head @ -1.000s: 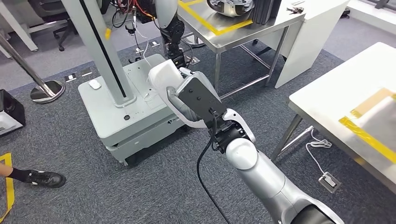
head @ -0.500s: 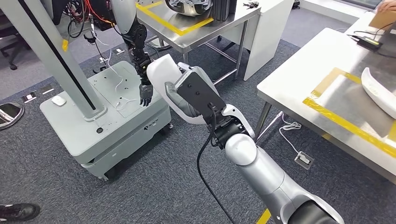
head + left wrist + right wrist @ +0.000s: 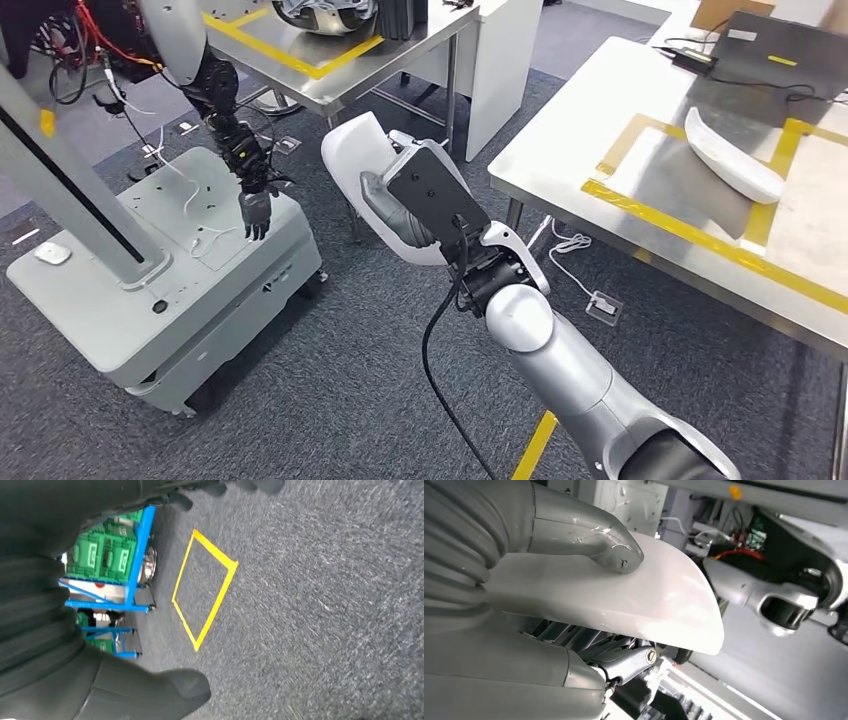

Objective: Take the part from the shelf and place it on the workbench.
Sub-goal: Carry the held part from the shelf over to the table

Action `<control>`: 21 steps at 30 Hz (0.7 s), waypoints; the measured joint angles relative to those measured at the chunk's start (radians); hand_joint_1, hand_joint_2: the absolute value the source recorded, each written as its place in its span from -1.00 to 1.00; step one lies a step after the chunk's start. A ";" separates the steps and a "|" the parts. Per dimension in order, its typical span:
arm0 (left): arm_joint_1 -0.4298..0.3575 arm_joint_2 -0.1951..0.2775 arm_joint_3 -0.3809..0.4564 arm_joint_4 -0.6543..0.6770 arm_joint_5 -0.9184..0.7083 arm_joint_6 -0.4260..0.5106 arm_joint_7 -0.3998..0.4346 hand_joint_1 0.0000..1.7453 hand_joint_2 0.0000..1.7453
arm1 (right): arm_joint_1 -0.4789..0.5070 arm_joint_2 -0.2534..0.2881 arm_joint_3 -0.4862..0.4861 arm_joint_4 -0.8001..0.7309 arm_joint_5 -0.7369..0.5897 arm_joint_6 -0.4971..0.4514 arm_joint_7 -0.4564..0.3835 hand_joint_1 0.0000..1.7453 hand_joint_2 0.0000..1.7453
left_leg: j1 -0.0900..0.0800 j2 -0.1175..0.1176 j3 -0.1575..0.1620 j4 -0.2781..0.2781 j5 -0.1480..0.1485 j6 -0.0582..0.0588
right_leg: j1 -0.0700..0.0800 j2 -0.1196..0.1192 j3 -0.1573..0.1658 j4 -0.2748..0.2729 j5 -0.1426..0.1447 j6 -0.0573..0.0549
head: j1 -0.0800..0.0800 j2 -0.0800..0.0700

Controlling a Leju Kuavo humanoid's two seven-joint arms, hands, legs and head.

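My right hand (image 3: 392,205) grips a white curved shell part (image 3: 350,150), held up in front of me above the carpet. In the right wrist view the thumb (image 3: 589,537) presses on the smooth face of the part (image 3: 634,602), with the fingers underneath it. The steel workbench (image 3: 560,150) stands to the right, marked with a yellow tape rectangle (image 3: 680,235); a similar white part (image 3: 735,160) lies inside the rectangle. My left hand (image 3: 125,692) hangs over the carpet, its thumb apart from the fingers and nothing in it.
Another robot's arm (image 3: 215,85) reaches down over a grey wheeled base (image 3: 150,300) at the left. A second steel table (image 3: 330,70) stands behind. A dark laptop (image 3: 770,50) sits on the workbench's far side. A cable and floor socket (image 3: 603,305) lie below its edge.
The whole view has swung to the right: the grey base slid left and the workbench came further into view. My right hand still holds the white part the same way.
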 joint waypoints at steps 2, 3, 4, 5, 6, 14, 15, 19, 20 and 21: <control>-0.003 -0.001 0.000 0.000 -0.001 0.000 0.000 -1.00 1.00 | 0.002 -0.001 0.000 -0.001 0.003 -0.005 0.002 1.00 1.00 | 0.004 -0.037 -0.009 0.027 -0.023 -0.013 | -0.007 0.020 0.001 -0.006 0.007 -0.011 | -0.001 0.000; -0.003 -0.001 0.000 0.000 -0.002 0.000 0.001 -1.00 1.00 | 0.003 0.000 0.000 -0.002 0.005 -0.007 0.002 1.00 1.00 | 0.007 -0.067 -0.027 0.068 -0.050 -0.019 | -0.011 0.029 0.002 -0.009 0.010 -0.015 | -0.002 0.000; -0.002 -0.001 0.000 0.001 -0.002 0.000 0.001 -1.00 1.00 | 0.004 0.000 0.000 -0.002 0.008 -0.008 0.003 1.00 1.00 | 0.008 -0.094 -0.052 0.130 -0.083 -0.023 | -0.012 0.039 0.002 -0.009 0.011 -0.017 | -0.003 0.000; 0.000 -0.001 0.000 0.001 -0.002 0.000 0.001 -1.00 1.00 | 0.007 0.001 0.000 -0.002 0.010 -0.008 0.005 1.00 1.00 | 0.009 -0.107 -0.083 0.200 -0.114 -0.025 | -0.012 0.051 0.002 -0.009 0.011 -0.017 | -0.003 0.000; 0.003 0.000 0.000 0.001 -0.003 0.000 0.001 -1.00 1.00 | 0.010 0.001 0.000 -0.002 0.011 -0.009 0.008 1.00 1.00 | 0.010 -0.112 -0.108 0.255 -0.132 -0.027 | -0.012 0.064 0.001 -0.008 0.011 -0.017 | -0.004 0.000; 0.007 0.001 0.000 0.002 -0.004 -0.001 0.001 -1.00 1.00 | 0.020 -0.001 -0.002 -0.007 0.011 -0.010 0.013 1.00 1.00 | 0.016 -0.206 -0.003 0.003 0.002 -0.015 | -0.023 0.166 -0.015 -0.002 0.021 0.017 | -0.005 0.000; 0.007 0.000 0.000 0.002 -0.005 -0.001 0.000 -1.00 1.00 | 0.021 -0.004 -0.003 -0.007 0.011 -0.010 0.012 1.00 1.00 | 0.017 -0.194 -0.003 0.001 0.006 -0.008 | -0.024 0.179 -0.017 -0.007 0.026 0.025 | -0.005 0.000; 0.008 -0.001 0.000 0.001 -0.006 -0.002 -0.009 -1.00 1.00 | 0.020 -0.017 -0.013 -0.006 0.006 -0.013 0.004 1.00 1.00 | 0.017 -0.136 0.002 -0.016 0.017 0.021 | -0.014 0.080 -0.075 0.104 -0.041 0.037 | 0.004 0.000; 0.011 0.000 0.000 0.001 -0.006 -0.002 -0.011 -1.00 1.00 | 0.021 -0.018 -0.015 -0.005 0.003 -0.014 0.001 1.00 1.00 | 0.014 -0.121 0.001 -0.015 0.017 0.025 | -0.013 0.055 -0.107 0.173 -0.073 0.039 | 0.007 0.000; 0.013 0.000 0.000 0.001 -0.007 -0.002 -0.012 -1.00 1.00 | 0.021 -0.019 -0.016 -0.004 0.001 -0.016 -0.002 1.00 1.00 | 0.012 -0.105 0.000 -0.014 0.015 0.027 | -0.013 0.044 -0.134 0.234 -0.096 0.040 | 0.007 0.000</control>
